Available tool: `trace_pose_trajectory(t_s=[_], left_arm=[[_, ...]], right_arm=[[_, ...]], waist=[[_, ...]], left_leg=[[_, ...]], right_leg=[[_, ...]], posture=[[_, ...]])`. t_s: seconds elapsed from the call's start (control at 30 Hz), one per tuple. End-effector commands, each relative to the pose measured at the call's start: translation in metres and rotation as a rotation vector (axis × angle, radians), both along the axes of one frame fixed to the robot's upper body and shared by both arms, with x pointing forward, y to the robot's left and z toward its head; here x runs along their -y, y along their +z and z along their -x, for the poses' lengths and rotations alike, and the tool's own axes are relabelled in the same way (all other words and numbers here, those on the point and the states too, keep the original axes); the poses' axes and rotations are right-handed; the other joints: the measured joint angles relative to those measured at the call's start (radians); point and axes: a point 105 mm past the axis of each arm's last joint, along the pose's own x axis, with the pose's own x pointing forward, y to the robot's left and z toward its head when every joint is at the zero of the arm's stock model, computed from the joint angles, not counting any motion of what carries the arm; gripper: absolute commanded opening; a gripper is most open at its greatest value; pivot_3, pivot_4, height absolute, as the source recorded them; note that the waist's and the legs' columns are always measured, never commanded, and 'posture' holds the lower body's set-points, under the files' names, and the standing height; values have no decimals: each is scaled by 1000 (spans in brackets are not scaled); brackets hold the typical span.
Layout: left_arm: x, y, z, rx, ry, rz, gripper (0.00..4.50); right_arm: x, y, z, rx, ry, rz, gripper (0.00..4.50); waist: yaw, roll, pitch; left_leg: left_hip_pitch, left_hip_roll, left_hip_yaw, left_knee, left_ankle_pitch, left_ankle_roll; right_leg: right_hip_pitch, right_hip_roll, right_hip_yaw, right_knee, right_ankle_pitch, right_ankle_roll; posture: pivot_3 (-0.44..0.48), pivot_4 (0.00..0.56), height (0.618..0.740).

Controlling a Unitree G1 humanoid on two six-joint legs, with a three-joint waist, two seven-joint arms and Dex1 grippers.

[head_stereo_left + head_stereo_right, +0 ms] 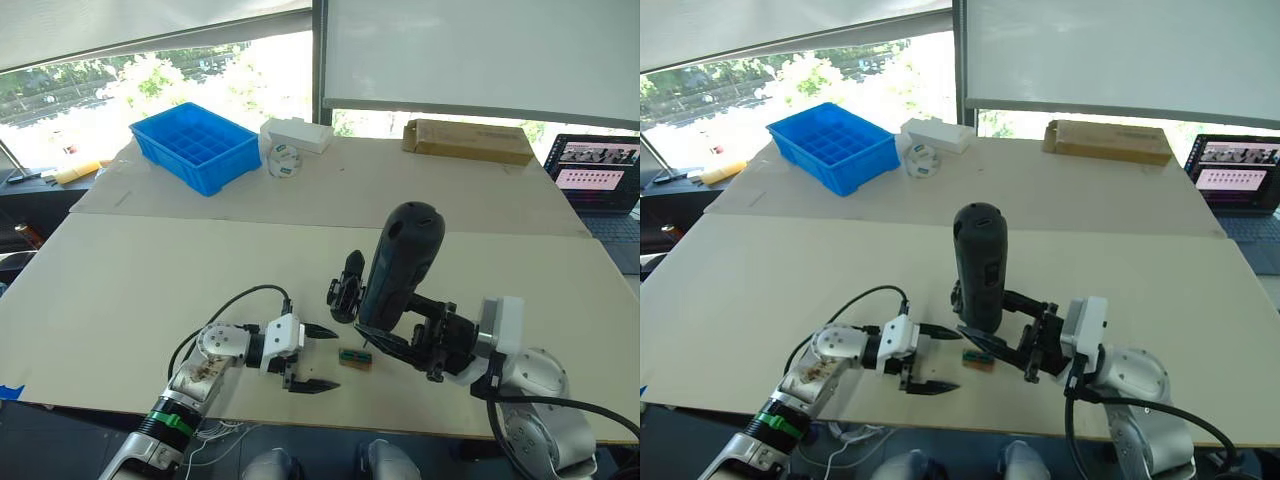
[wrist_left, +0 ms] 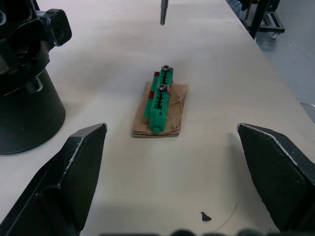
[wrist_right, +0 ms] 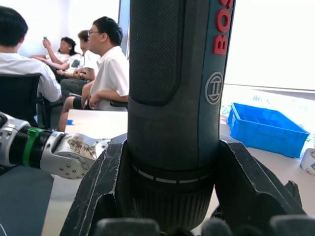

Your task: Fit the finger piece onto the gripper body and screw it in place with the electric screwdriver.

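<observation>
Nearest the camera, the left gripper point(image 1: 313, 357) hovers low over the near edge of the table point(image 1: 120, 290), its two black fingers spread wide with nothing between them. Just to its right lies a small green-topped block point(image 1: 354, 358) on a brown base, flat on the table; in the left wrist view it sits between the spread fingers but a little beyond their tips, with two screw heads showing along its green top.

Right of the block, the right gripper point(image 1: 385, 343) is clamped around the lower part of the electric screwdriver point(image 1: 402, 262), one finger on each side of the barrel. It holds the tool roughly upright, butt end up, leaning a little to the right, with red lettering on its side. A thin metal bit point(image 2: 163, 12) hangs above the table beyond the block in the left wrist view.

Close against the left side of the screwdriver stands the gripper body point(image 1: 346, 290), a black block with a pointed finger rising from it. I cannot tell where the finger piece is.

Farther back on a second table are a blue bin point(image 1: 196, 146), a white box point(image 1: 297, 134) and a cardboard box point(image 1: 467, 140), with a laptop point(image 1: 598, 172) at far right. Several seated people point(image 3: 101, 69) appear in the right wrist view.
</observation>
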Motion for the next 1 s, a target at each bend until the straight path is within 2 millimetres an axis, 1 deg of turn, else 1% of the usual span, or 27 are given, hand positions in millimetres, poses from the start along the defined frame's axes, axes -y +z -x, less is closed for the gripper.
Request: trace_pose_trajectory(t_s=[0.03, 0.2, 0.37, 0.5, 1.0], left_arm=[[9, 0, 6, 4, -42, 3, 4500], [12, -1, 2, 5, -43, -3, 4500], [11, -3, -1, -2, -24, -5, 4500], [12, -6, 1, -6, -24, -6, 4500], [11, -13, 5, -26, -20, -17, 4500]], right_arm=[[0, 10, 8, 80, 20, -13, 1916], [1, 6, 9, 66, 26, 4, 1916], [1, 4, 8, 61, 18, 2, 1916], [1, 1, 10, 53, 28, 12, 1916], [3, -3, 6, 56, 21, 21, 1916]], waist=[[1, 0, 0], [2, 0, 0], [2, 0, 0], [3, 0, 0], [3, 0, 0]], left_leg=[[0, 0, 0, 0, 0, 0], [0, 0, 0, 0, 0, 0], [0, 0, -1, 1, 0, 0], [0, 0, -1, 1, 0, 1], [0, 0, -2, 1, -1, 1]], right_leg=[[0, 0, 0, 0, 0, 0], [0, 0, 0, 0, 0, 0], [1, 0, 0, 0, 0, 0], [1, -1, 0, 0, 0, 0], [1, -1, 0, 0, 0, 0]], posture=[[0, 150, 740], [0, 150, 740], [0, 150, 740], [0, 150, 740], [0, 150, 740]])
